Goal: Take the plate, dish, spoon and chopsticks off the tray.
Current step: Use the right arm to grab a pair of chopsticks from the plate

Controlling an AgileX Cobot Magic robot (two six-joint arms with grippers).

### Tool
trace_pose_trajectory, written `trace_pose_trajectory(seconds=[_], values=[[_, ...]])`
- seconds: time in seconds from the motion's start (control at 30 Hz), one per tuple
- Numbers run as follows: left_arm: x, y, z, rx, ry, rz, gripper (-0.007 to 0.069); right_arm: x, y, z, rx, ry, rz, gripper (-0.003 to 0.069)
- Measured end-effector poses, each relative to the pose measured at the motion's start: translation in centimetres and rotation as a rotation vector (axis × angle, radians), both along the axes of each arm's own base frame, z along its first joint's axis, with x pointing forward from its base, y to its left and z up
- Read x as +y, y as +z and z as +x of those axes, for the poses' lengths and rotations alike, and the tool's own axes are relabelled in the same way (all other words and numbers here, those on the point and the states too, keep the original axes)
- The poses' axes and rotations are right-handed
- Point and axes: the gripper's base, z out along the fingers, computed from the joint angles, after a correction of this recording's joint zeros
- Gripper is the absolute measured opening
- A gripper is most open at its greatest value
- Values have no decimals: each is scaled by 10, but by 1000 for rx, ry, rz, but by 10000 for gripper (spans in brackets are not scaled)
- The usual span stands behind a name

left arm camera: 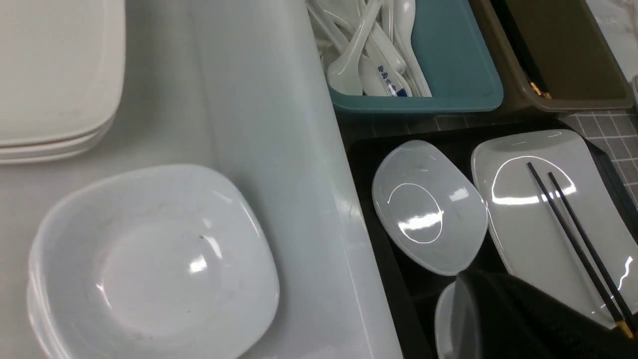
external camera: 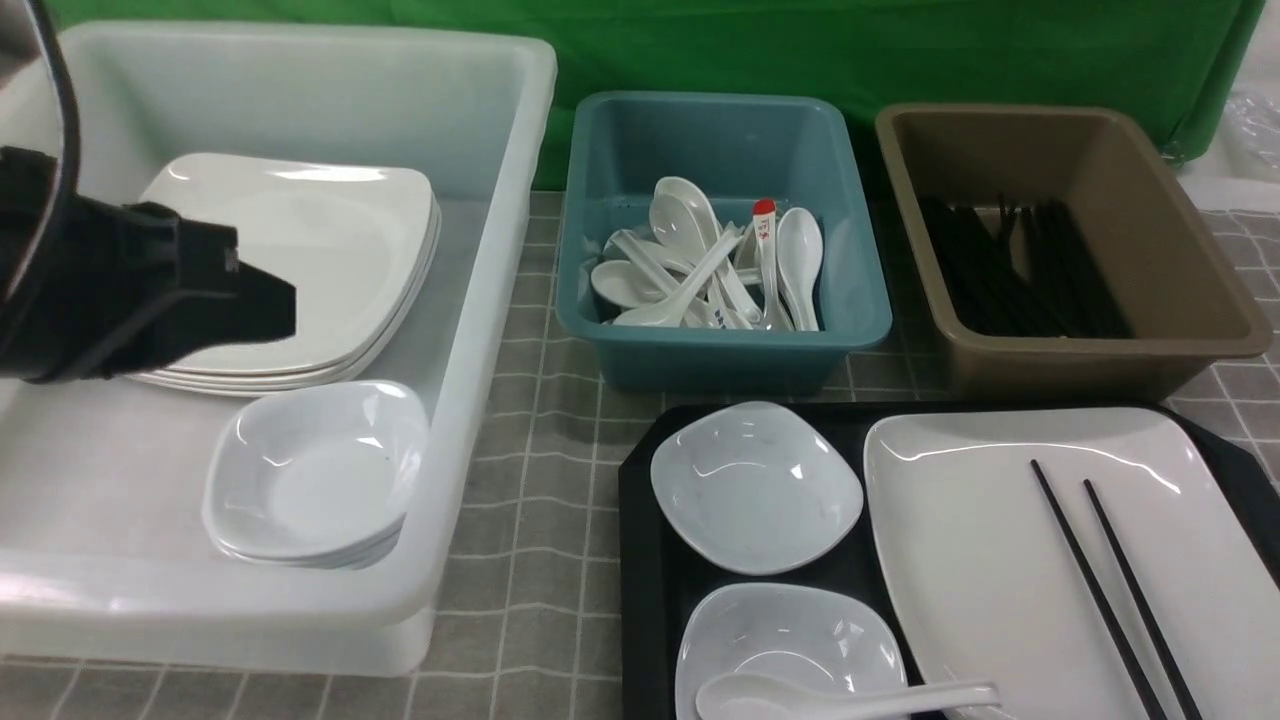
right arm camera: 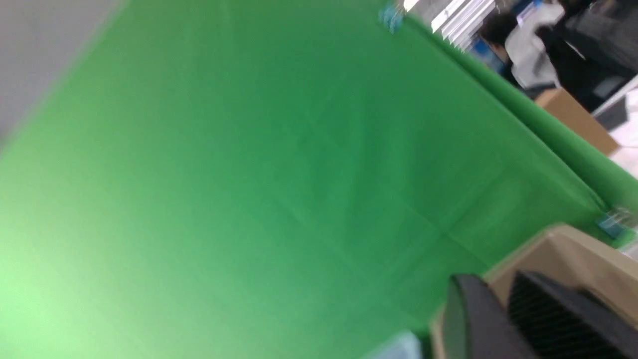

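Observation:
The black tray (external camera: 640, 560) lies at the front right. On it are two small white dishes (external camera: 755, 487) (external camera: 790, 640). A white spoon (external camera: 850, 697) rests across the nearer dish. The big white plate (external camera: 1000, 560) beside them carries the black chopsticks (external camera: 1100, 590). My left gripper (external camera: 285, 300) hovers shut and empty over the white tub, away from the tray. In the left wrist view its dark fingers (left arm camera: 466, 276) cover part of the near dish. My right gripper (right arm camera: 493, 281) shows only in its blurred wrist view, with a narrow gap between the jaws and nothing in it.
A large white tub (external camera: 500, 300) at left holds stacked plates (external camera: 330, 230) and stacked small dishes (external camera: 315, 470). Behind the tray stand a teal tub (external camera: 720, 130) of spoons and a brown tub (external camera: 1180, 250) of black chopsticks. A green backdrop closes the far side.

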Motion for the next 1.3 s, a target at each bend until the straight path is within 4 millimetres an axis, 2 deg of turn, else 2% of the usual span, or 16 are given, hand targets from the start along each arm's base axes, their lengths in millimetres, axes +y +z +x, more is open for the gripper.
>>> trace_pose_trajectory(seconds=[0.13,0.17,0.2,0.23,0.27,0.3,0.33,0.47,0.6,0.67,0.77,0.8,0.9,0.97,1.1,1.3], values=[[1,-1,0,-1,0,24,3,6,39,19,347,51,-260,27],[1,-1,0,-1,0,25,3,7,40,21,368,56,-274,26],[2,-1,0,-6,-6,43,3,9,45,36,571,115,-382,22],[2,-1,0,-7,-6,44,3,9,50,37,583,122,-395,22],[2,-2,0,-11,-11,57,3,11,49,56,824,218,-481,22],[3,-2,0,-12,-12,60,3,11,51,57,840,227,-490,22],[3,-2,0,-13,-13,66,3,13,45,77,1049,328,-545,22],[-2,-6,5,-6,-55,84,3,14,23,114,1347,518,-637,23],[-21,-13,7,-5,-173,115,3,14,-3,144,1471,572,-617,57],[-41,-19,7,5,-271,127,3,14,-19,158,1516,585,-598,136],[-73,-27,0,25,-401,146,1,17,-40,176,1546,597,-598,335],[-75,-28,0,31,-406,148,1,18,-42,178,1548,598,-599,366],[-108,-42,-11,88,-509,198,1,25,-60,194,1537,602,-619,591],[-122,-50,-16,120,-548,230,1,29,-70,202,1522,599,-635,652],[-139,-62,-22,158,-576,266,1,33,-89,214,1527,588,-655,668],[-145,-63,-23,151,-577,264,1,31,-111,222,1601,586,-665,517]])
